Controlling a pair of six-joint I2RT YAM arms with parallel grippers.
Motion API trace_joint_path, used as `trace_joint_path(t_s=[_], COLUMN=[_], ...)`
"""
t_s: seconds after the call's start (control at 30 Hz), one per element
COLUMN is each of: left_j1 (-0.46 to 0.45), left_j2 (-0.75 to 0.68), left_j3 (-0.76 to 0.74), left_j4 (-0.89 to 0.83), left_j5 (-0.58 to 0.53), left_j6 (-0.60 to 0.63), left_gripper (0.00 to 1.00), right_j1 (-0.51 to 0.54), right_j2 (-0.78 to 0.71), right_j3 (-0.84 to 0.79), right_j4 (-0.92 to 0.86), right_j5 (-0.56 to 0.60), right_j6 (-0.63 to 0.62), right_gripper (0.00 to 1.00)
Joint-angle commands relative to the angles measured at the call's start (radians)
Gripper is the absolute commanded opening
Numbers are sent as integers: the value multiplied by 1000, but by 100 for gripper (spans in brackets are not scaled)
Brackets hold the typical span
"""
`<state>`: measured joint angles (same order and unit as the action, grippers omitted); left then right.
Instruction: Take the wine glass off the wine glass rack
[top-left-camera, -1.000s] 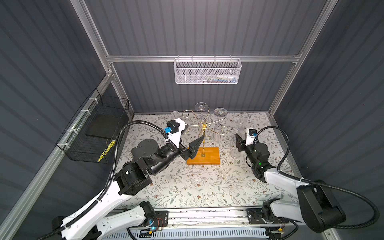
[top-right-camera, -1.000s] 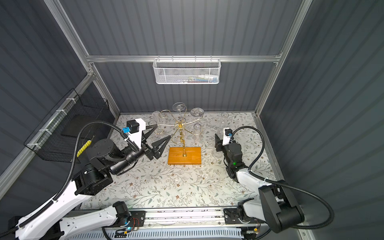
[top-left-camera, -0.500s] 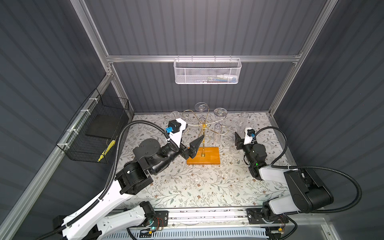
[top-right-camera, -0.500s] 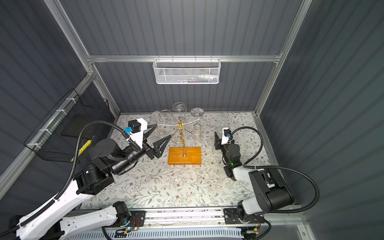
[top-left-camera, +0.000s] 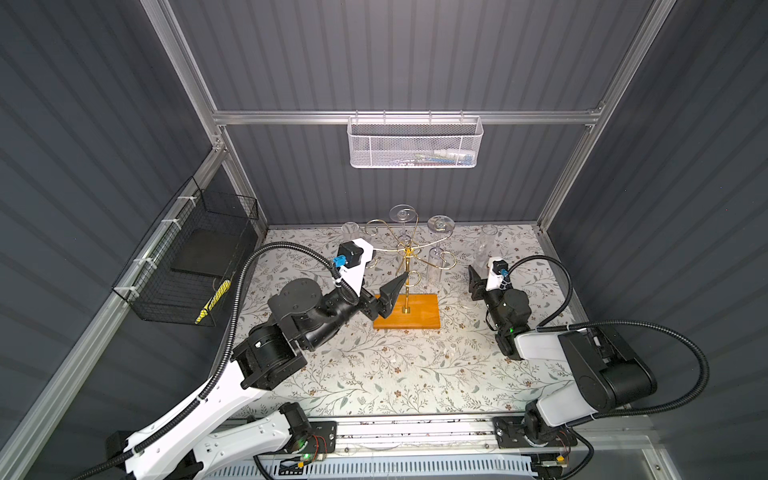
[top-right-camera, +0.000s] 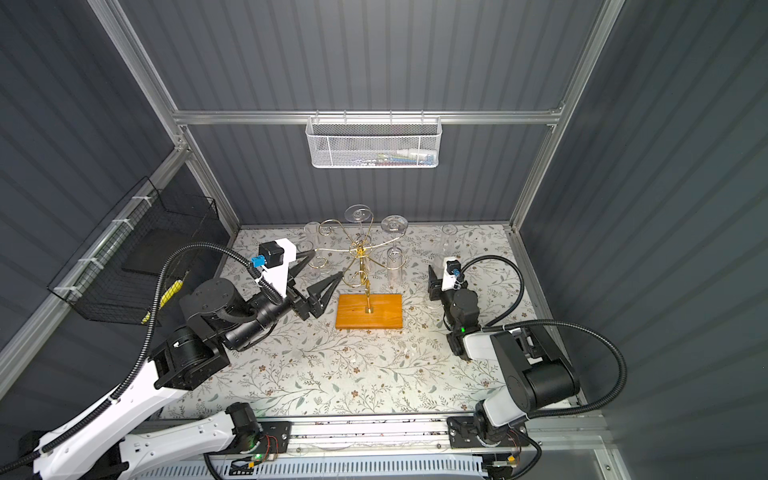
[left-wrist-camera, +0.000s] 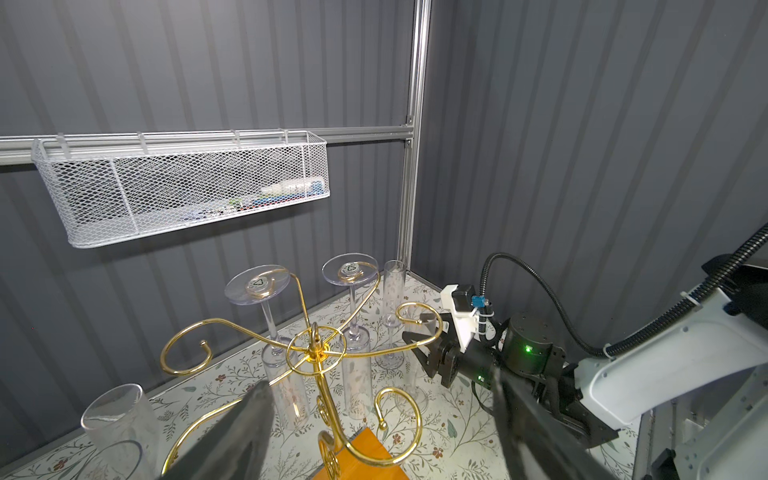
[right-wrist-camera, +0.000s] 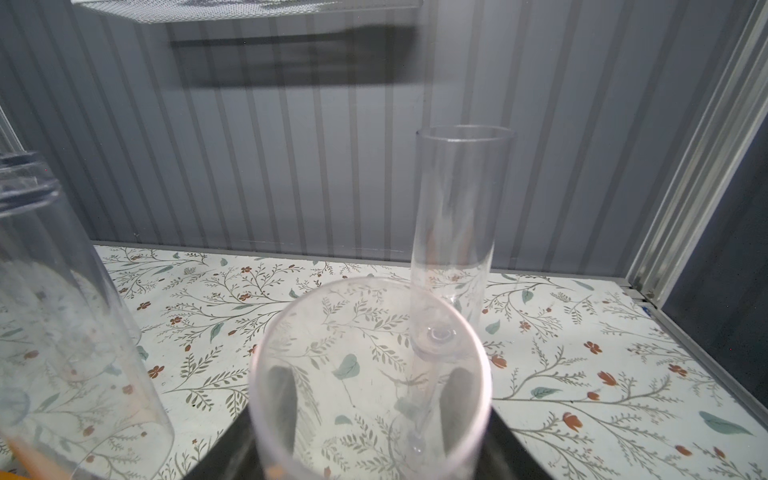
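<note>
The wine glass rack is sitting mid-surface with two glasses hanging on it upside down, both on the back-wall side of its pole. The glass behind the pole is hanging out along its wire arm. The back-right glass is hanging about as far out along the rack's back-right wire arm. Feet are resting up on the gold wire and bowls are pointing down, so each long axis is running straight up and down.

The left claw is gaping wide with nothing in it. It's hovering at the rack's front-left, fingers aiming in toward the pole.

The right claw is off the rack's right side, partway closed around the bowl of an upright flute. The flute's rim is facing that arm's wrist camera, and it looks like a real grip to me.

So I'm thinking the left arm is the one to go, since it's free and already lined up. The catch is that both hanging glasses are lying beyond the pole from it, with curly wire arms in between. My guess is it'll be reaching around the rack's left side, pinching across the upright bowl or stem, then sliding the foot outward along the wire, away from the pole.
</note>
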<state>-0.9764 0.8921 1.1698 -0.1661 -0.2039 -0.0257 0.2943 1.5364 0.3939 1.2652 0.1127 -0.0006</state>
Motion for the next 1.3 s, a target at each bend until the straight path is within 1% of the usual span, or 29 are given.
trace_joint_path(t_s=[0.0, 0.17, 0.43, 0.6, 0.8, 0.97, 1.07, 1.13, 1.2, 1.27], left_j1=[-6, -6, -5, -7, -7, -6, -5, -5, -6, -5], left_j2=[-24, -39, -54, -57, -59, -69, -69, -64, -55, -37], left_j3=[-8, -16, -18, -17, -7, -1, 5, 18, 32, 52], left_j4=[-15, -17, -25, -25, -15, -3, 3, 2, 0, -13], left_j5=[-18, -22, -27, -31, -37, -62, -79, -86, -99, -127], left_j6=[6, 7, 6, 10, 9, 15, 16, 18, 34, 61], left_gripper=[85, 85, 85, 85, 86, 86, 86, 86, 87, 89], right_j1=[-1, 3, 23, 35, 73, 78, 77, 77, 77, 76], right_j2=[9, 12, 11, -16, -132, -307, -469, -605, -721, -790], right_j3=[-8, -4, -5, -16, -39, -42, -45, -6, 78, 174], right_j4=[84, 83, 84, 84, 54, -115, -249, -441, -687, -909], right_j5=[15, 15, 35, 39, 71, 82, 96, 80, 40, 11], right_j6=[7, 1, -25, -34, -61, -90, -70, -21, 25, 54], right_gripper=[53, 61, 79, 84, 86, 88, 88, 88, 86, 85])
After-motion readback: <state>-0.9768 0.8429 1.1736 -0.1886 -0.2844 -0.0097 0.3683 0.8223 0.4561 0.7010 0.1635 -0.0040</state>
